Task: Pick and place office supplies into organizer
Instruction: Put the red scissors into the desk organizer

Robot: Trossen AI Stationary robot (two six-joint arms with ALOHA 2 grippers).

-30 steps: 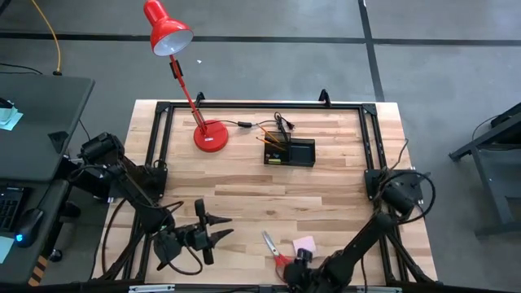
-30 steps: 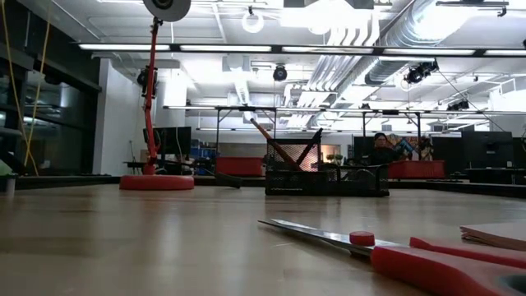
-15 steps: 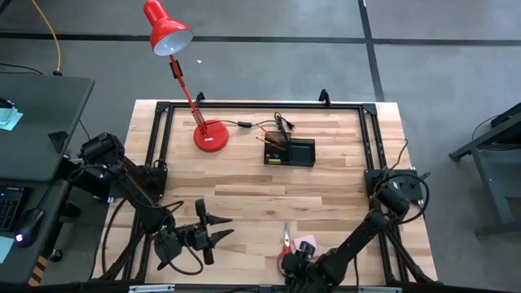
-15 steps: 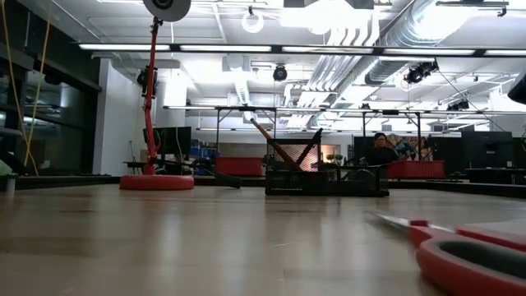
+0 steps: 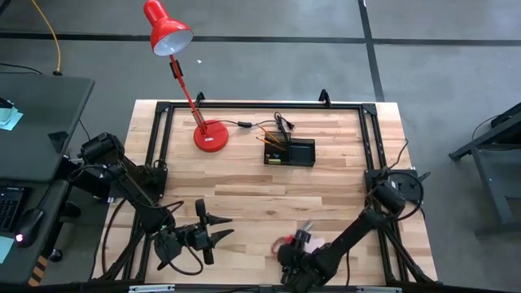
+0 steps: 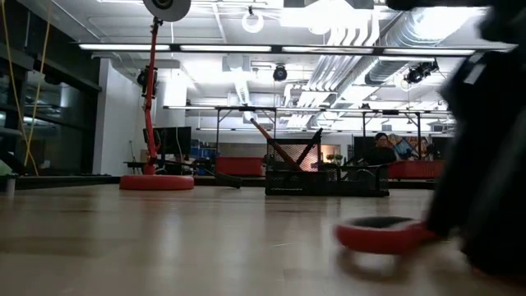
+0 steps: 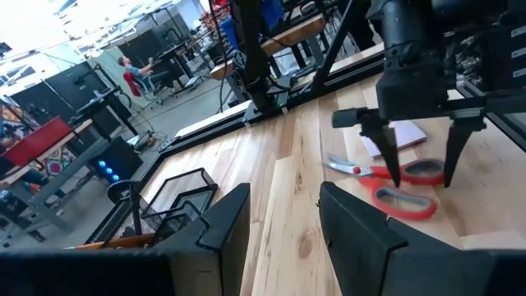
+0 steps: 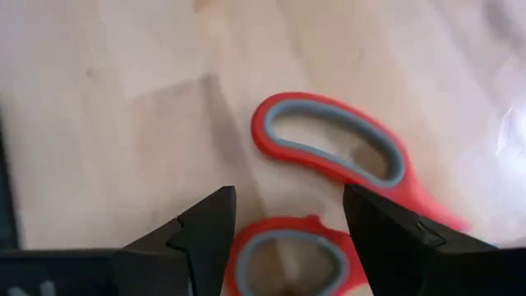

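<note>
The red-handled scissors (image 5: 282,242) (image 7: 386,177) lie flat on the wooden table near its front edge, with one handle loop (image 6: 382,234) in the low view. My right gripper (image 7: 421,182) (image 8: 288,197) is open and tipped down over the handle end. A pink sticky pad (image 7: 407,131) lies just right of the scissors. The black organizer (image 5: 291,152) (image 6: 326,177) stands at the far middle with orange pencils (image 5: 273,142) sticking up in it. My left gripper (image 5: 224,228) (image 7: 283,193) waits open to the left of the scissors, above the table. My right gripper comes at the scissors from above, slanting, its open fingers astride the handle end. One fingertip (image 7: 395,179) is down where the two red loops meet, and one loop (image 8: 288,255) lies between the fingers. The scissors rest flat on the table. Actual touch cannot be told.
A red desk lamp stands on its round base (image 5: 210,135) (image 6: 156,182) at the far left, head leaning beyond the table. A black frame rail (image 5: 260,106) runs along the far and side edges. Bare wood lies between the scissors and the organizer.
My right gripper has sunk and tipped further down over the scissors' handles, staying open. The scissors have swung round flat on the table. Their blades pointed far-left and now point far-right, with a handle loop out toward the table's left.
</note>
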